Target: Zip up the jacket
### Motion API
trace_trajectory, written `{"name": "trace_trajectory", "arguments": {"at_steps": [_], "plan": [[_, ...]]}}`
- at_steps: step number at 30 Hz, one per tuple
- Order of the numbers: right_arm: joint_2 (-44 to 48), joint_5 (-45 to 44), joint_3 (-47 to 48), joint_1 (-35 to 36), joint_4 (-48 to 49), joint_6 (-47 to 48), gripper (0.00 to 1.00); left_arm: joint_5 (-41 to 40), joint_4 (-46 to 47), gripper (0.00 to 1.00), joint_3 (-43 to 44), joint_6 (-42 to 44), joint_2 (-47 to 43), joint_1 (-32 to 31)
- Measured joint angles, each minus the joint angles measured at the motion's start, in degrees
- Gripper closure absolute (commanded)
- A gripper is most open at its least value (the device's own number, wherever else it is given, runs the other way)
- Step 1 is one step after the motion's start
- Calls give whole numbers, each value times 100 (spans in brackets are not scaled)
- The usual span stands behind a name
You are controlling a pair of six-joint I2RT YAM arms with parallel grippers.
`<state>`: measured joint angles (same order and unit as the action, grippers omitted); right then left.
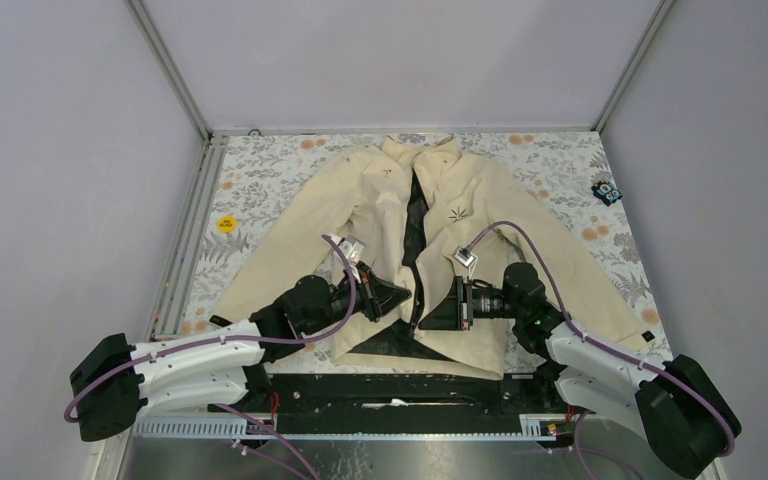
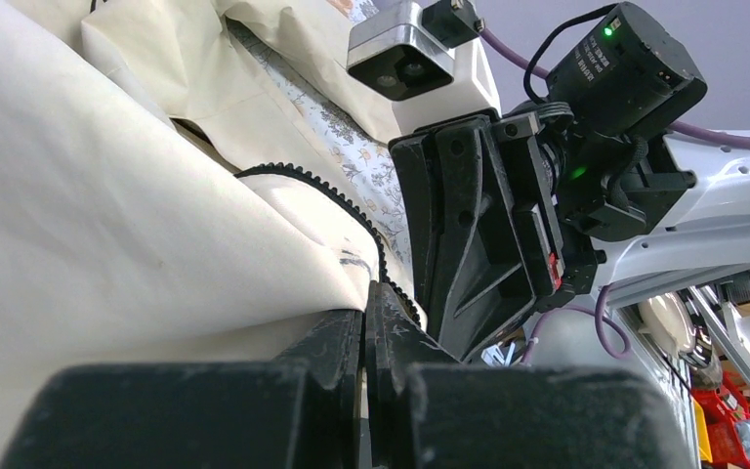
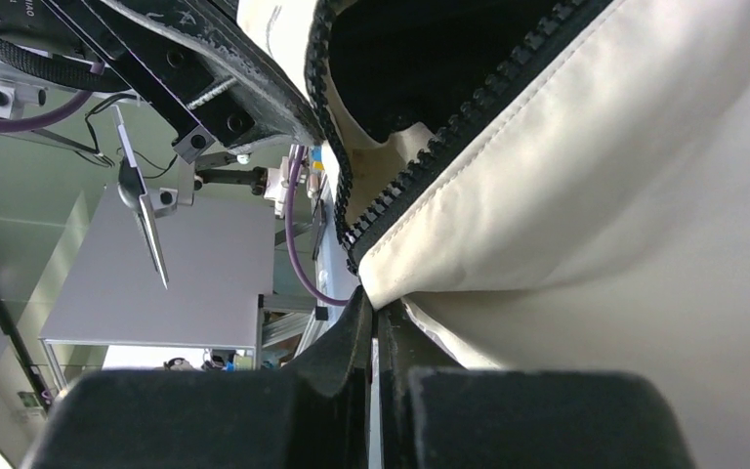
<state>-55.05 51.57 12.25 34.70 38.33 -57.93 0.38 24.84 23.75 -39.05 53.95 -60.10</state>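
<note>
Left gripper (image 2: 365, 318), right gripper (image 3: 371, 322) both pinching jacket (image 1: 480, 190) hem beside zipper (image 3: 469, 107). Aligning ends level, fabric taut.

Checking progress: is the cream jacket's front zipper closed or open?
Open: on the cream-beige long-sleeved jacket, the two dark toothed zipper edges lie apart, dark lining showing between them.

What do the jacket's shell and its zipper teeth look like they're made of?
The jacket looks like cream woven fabric, probably cotton or a cotton blend: matte, softly creased, with a stitched edge. The zipper teeth are dark, chunky and evenly shaped with no metallic glint, so likely moulded plastic, though coated metal can't be ruled out.
</note>
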Motion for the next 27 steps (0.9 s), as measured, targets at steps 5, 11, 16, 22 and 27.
{"name": "trace_trajectory", "arguments": {"at_steps": [5,11,16,22,27], "plan": [[-9,-13,0,0,-39,-96,100,-59,0,100,0,0,9,0],[-2,-166,0,0,-37,-181,100,-63,15,100,0,-2,79,-4],[31,-310,0,0,-11,-216,100,-98,13,100,0,-2,85,-24],[42,-402,0,0,96,-293,100,-203,-13,100,0,4,74,-50],[50,-400,0,0,-39,-293,100,-208,-170,100,13,9,92,-63]]}}
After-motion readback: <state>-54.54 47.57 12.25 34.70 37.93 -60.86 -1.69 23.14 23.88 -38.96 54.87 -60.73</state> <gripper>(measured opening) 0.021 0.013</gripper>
